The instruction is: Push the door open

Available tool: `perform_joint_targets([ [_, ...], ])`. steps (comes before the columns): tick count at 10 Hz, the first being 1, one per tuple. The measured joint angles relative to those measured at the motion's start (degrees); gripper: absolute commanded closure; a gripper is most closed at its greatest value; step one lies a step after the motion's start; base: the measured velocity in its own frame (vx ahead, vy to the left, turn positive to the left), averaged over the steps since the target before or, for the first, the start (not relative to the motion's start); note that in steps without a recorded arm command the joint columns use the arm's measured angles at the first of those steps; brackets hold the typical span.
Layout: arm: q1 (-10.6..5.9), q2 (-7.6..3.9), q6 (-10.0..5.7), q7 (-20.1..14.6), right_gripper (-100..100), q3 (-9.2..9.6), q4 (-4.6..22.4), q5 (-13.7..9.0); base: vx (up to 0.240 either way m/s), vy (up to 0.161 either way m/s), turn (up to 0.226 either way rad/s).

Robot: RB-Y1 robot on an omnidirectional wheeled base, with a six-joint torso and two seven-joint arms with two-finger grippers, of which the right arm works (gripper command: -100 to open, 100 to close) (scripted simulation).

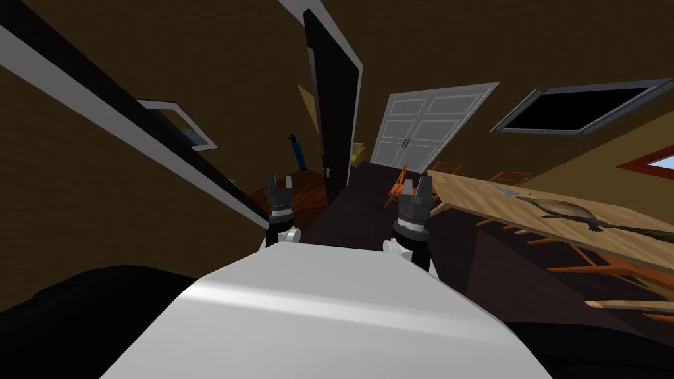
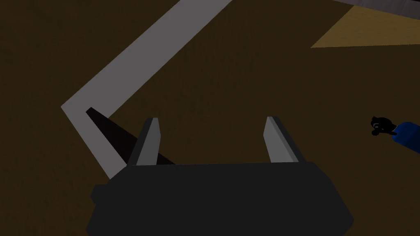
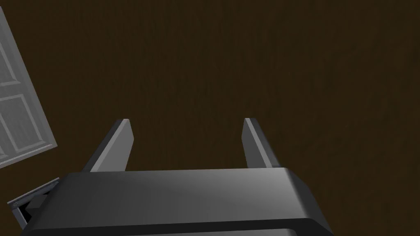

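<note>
Note that the door point(image 1: 337, 112) stands upright and ajar, ahead of and apart from both grippers, with the left gripper point(image 1: 279, 179) nearer it than the right gripper point(image 1: 416, 185); both have their fingers spread.

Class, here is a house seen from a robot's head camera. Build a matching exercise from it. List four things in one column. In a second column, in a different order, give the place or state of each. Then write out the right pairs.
Things
1. tall dark door
2. white panelled double door
3. long light wooden table
4. small blue cylinder with a black top

Places or states
A. runs along the robot's right side
B. shut, on the far wall
C. partly open, ahead in the middle of the head view
D. upright, just left of the dark door

Pairs: 1-C, 2-B, 3-A, 4-D
</note>
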Motion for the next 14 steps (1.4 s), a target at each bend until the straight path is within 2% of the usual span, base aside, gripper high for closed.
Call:
perform_joint_targets([
  [2, -0.75, -0.44, -0.38, -0.3, -100, -0.11, 2.0, -0.1, 0.066, -0.049, 0.139],
  [5, -2.75, -1.01, -0.99, -1.0, -100, -0.01, 6.6, -0.1, 0.101, -0.053, 0.149],
  [8, -4.25, -1.50, -1.03, -1.6, -100, 0.16, 10.1, -0.1, 0.100, -0.033, 0.125],
  [11, -6.26, -2.12, -1.92, -2.4, -100, -0.15, 14.8, -0.4, 0.081, -0.041, 0.128],
  [14, -7.85, -2.34, -2.17, -2.9, -100, 0.08, 18.5, -0.3, 0.075, -0.041, 0.129],
])
